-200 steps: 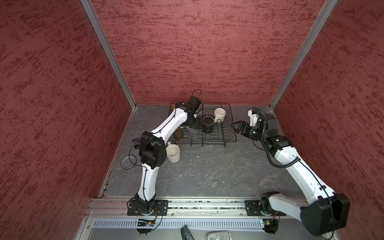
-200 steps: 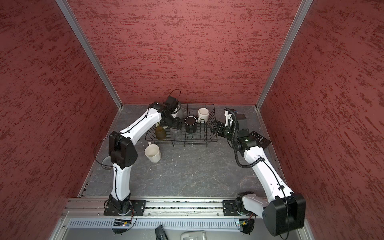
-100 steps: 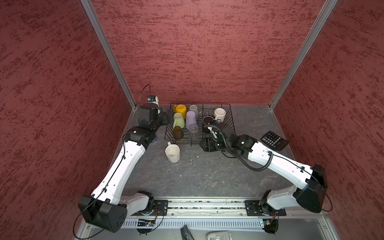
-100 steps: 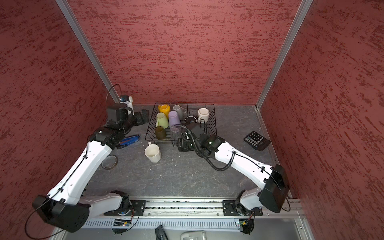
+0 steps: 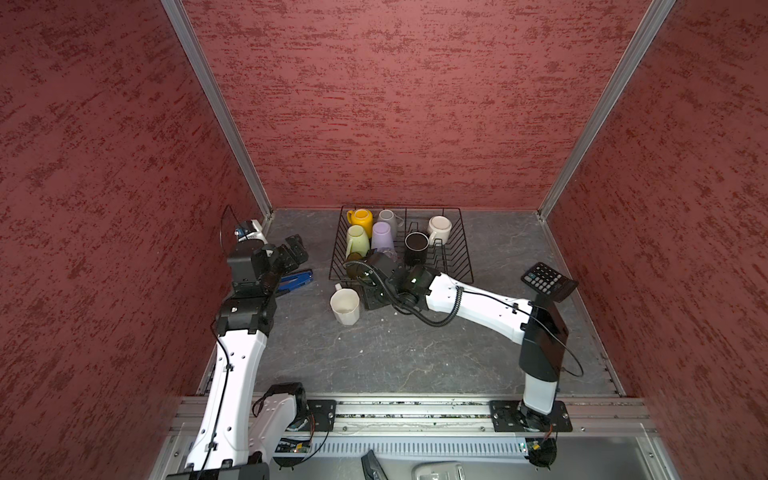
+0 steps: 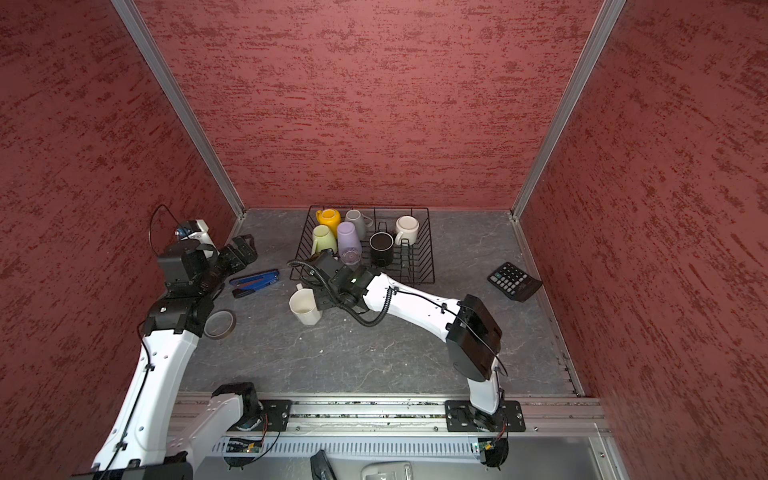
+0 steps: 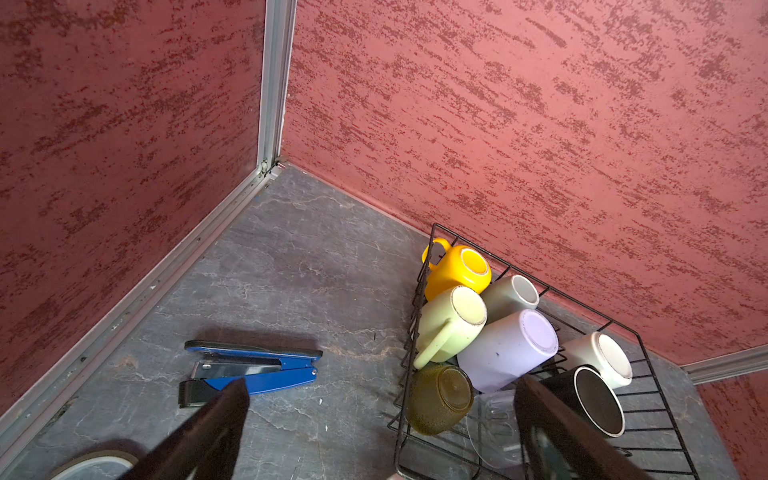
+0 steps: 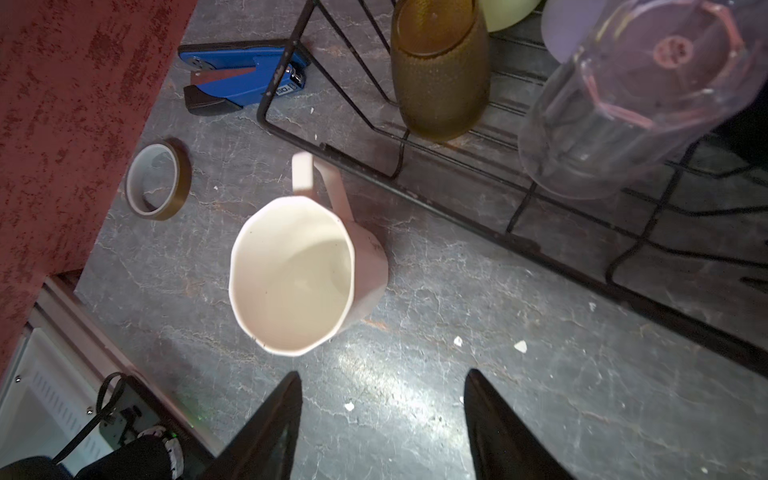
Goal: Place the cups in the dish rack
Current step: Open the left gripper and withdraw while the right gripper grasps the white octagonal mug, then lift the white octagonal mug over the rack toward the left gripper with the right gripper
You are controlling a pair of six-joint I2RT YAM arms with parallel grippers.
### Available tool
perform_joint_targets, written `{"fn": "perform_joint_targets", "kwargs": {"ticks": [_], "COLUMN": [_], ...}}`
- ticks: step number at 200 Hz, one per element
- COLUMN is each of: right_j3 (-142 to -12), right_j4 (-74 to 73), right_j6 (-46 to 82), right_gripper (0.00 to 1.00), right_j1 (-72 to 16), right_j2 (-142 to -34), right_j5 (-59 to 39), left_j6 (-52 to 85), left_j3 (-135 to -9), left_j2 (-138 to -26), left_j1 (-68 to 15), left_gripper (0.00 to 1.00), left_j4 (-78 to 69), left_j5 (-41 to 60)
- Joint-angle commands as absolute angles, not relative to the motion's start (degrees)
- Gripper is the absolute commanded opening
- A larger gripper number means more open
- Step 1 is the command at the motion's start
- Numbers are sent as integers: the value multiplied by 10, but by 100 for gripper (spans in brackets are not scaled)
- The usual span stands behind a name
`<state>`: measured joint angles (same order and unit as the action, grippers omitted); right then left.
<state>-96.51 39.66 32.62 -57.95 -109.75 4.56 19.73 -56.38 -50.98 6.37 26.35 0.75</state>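
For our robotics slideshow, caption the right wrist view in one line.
Open fingers poised before an upright white faceted mug standing just outside the dish rack.

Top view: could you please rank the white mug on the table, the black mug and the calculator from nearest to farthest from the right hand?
1. White mug, just outside the rack's front edge.
2. Black mug, inside the rack.
3. Calculator, far right.

The grey, veined table carries a black wire rack at centre back in both top views. A white mug stands upright just below the rack's left corner. A blue stapler and a roll of tape lie at the left, and a calculator at the right.
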Motion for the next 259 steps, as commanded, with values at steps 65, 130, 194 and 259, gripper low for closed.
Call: {"fn": "perform_joint_targets", "kwargs": {"ticks": [65,130,194,259], "right_j3": [-1082,-1124,-1099,-938], "right_j4": [434,449,422,324], "right_j6": [292,286,279,287], "right_gripper": [54,30,0,0], "right_j1": [-585,-593,-595,-565], "right_j2": [-1226,-1285,-1223,-993], "right_j5": [44,47,7,-104], "left_j6": [215,225,238,275], "left_j3": [-545,-530,-524,-531], "left_j2": [-476,-454,-434,-414], "left_j1": [125,143,151,166], "left_gripper": [100,100,100,100], "left_j4": [264,259,257,217], "left_j5": [83,105,111,201]}}
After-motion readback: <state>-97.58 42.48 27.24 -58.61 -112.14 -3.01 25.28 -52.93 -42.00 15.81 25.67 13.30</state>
